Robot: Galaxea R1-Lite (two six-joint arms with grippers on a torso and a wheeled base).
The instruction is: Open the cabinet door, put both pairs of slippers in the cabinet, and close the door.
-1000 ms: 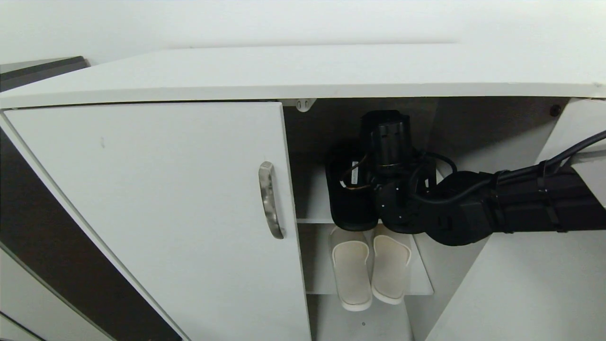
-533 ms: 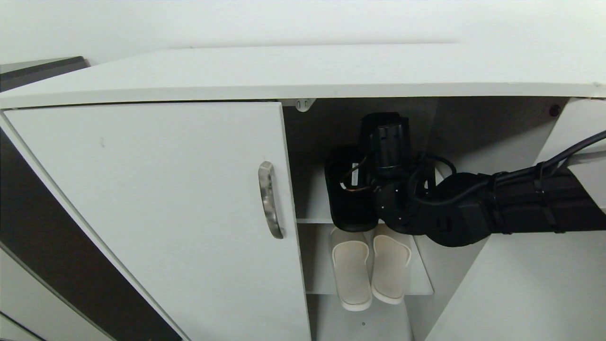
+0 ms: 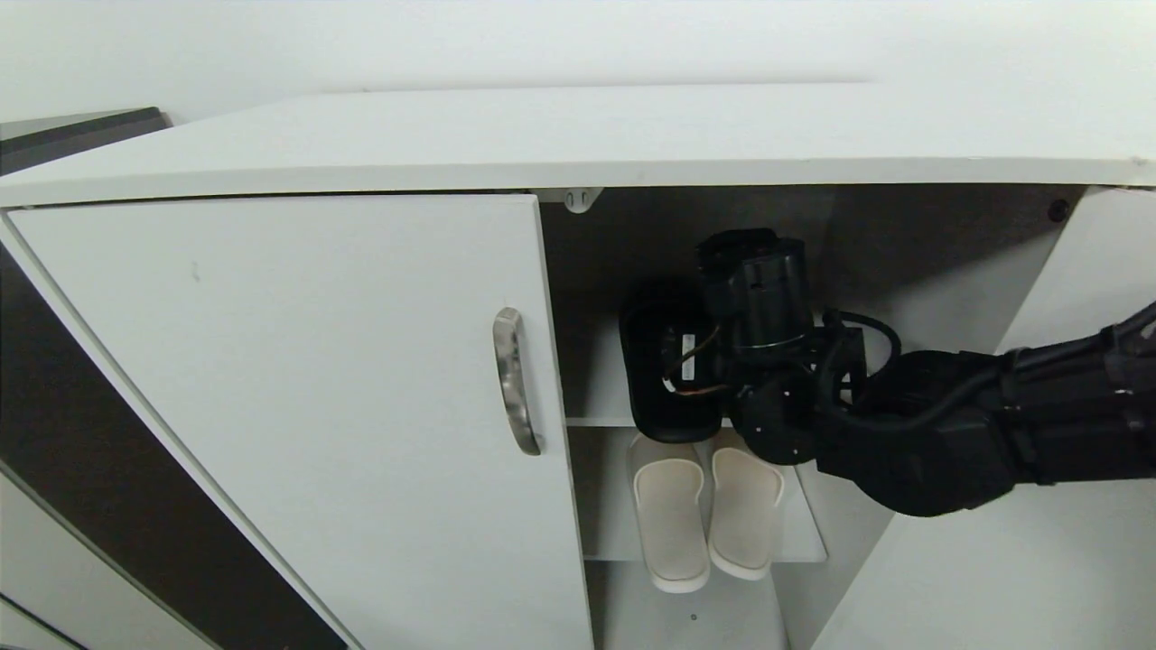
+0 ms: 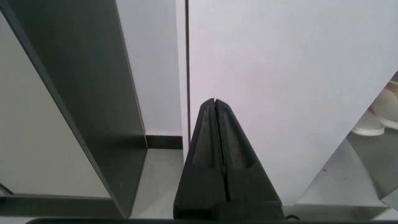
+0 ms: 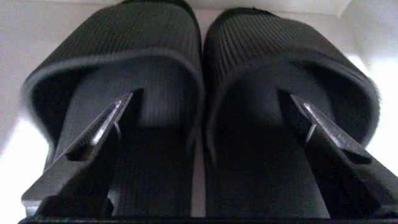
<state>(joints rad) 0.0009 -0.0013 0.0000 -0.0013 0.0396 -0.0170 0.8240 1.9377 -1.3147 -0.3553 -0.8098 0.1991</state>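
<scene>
Side by side on the cabinet's upper shelf [image 3: 596,420] lies a pair of black slippers [image 3: 664,379]. My right gripper [image 5: 205,94] is open just in front of them, one finger before each slipper [image 5: 124,74], holding nothing. From the head view my right wrist [image 3: 759,298] hides the right slipper. A pair of white slippers [image 3: 704,510] rests on the lower shelf [image 3: 804,542], heels hanging over its edge. My left gripper [image 4: 214,102] is shut and empty, close to the cabinet's closed left door [image 4: 280,74].
The left door [image 3: 298,397] with its metal handle [image 3: 515,379] is closed. The right door [image 3: 993,560] stands swung open below my right arm. A dark panel [image 3: 90,379] leans left of the cabinet. The cabinet top [image 3: 578,126] overhangs the opening.
My right arm has moved only slightly and still reaches into the upper shelf. The black slippers stay where they were on the shelf.
</scene>
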